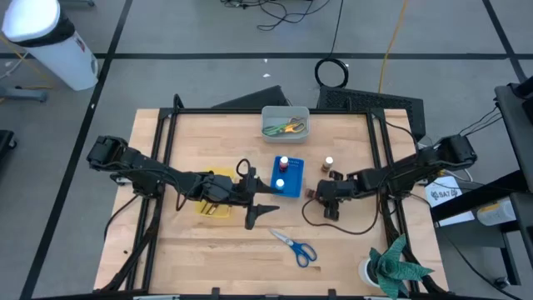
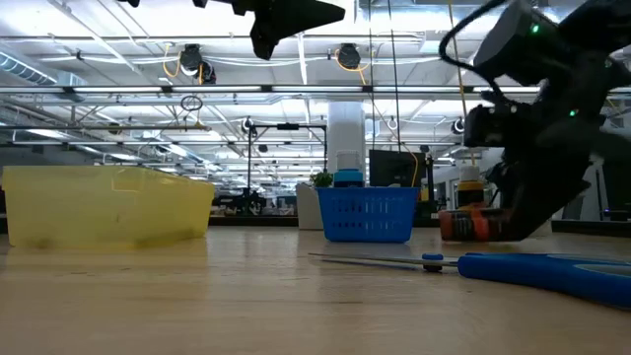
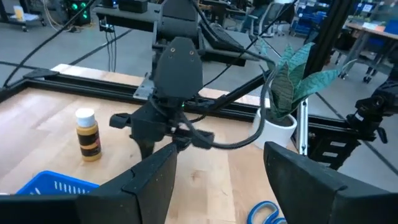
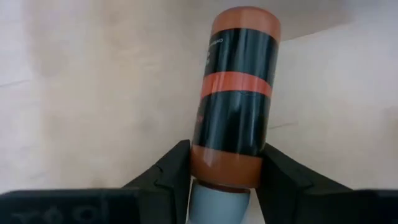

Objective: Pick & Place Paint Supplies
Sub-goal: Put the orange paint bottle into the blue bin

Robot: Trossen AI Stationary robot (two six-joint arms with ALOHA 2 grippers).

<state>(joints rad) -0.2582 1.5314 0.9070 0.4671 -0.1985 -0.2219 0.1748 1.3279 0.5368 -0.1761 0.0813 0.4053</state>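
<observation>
A small paint bottle (image 4: 235, 93) with an orange body, a black label and a pale cap lies on its side on the wood just right of the blue tray (image 1: 289, 185). My right gripper (image 4: 224, 171) is down at it, shut on it; the low view shows it as well (image 2: 493, 222). My left gripper (image 3: 219, 149) hangs open above the table, right of the yellow tray (image 1: 213, 206), with nothing between its fingers. Two bottles (image 1: 282, 162) stand in the blue tray. Another bottle (image 3: 87, 134) stands on the table beyond it. My right gripper pinches the bottle between its two fingers at the orange band beside the cap (image 4: 225, 173). The fingers slant down from the table's right side, and the bottle's length runs on away from them. The bottle lies on its side on the table (image 2: 461, 225).
Blue scissors (image 1: 295, 248) lie near the front edge. A grey bin (image 1: 286, 112) at the back holds green and yellow scissors. A potted plant (image 1: 398, 265) stands at the front right corner. Black frame rails (image 1: 275, 111) border the table.
</observation>
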